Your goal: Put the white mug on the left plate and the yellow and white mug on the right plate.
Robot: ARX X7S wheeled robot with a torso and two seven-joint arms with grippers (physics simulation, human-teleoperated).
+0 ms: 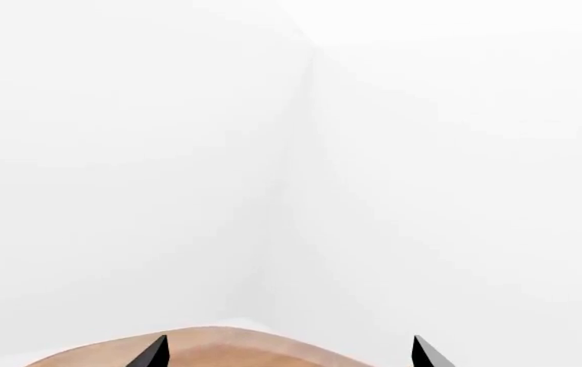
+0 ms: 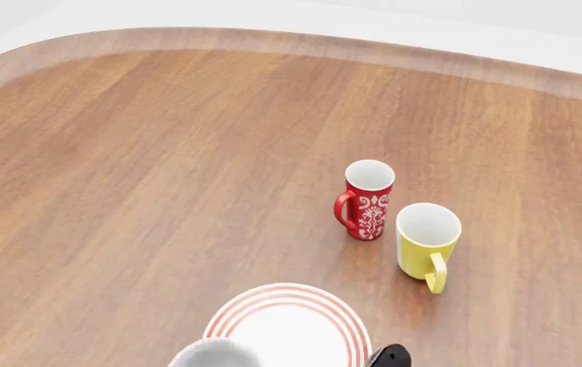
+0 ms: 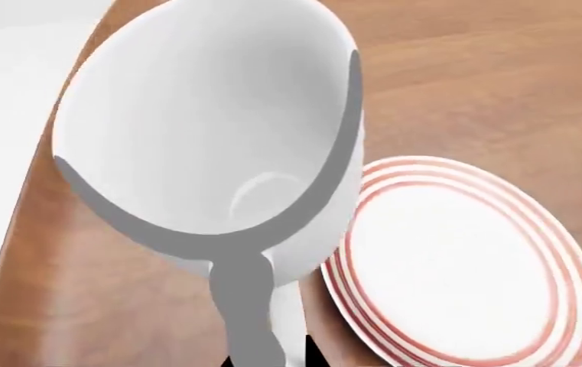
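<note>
- Right gripper (image 2: 388,357), only a black tip showing in the head view, apparently holds the large glossy white mug (image 3: 219,145) by its handle, though its fingers are hidden
- Left gripper (image 1: 288,353) has its black fingertips spread apart around nothing
- White mug hangs beside the red-ringed white plate (image 2: 301,325)
- Small yellow mug with white inside (image 2: 427,243) stands beyond that plate, just beside the red floral mug (image 2: 367,200), on the wooden table (image 2: 147,168)
</note>
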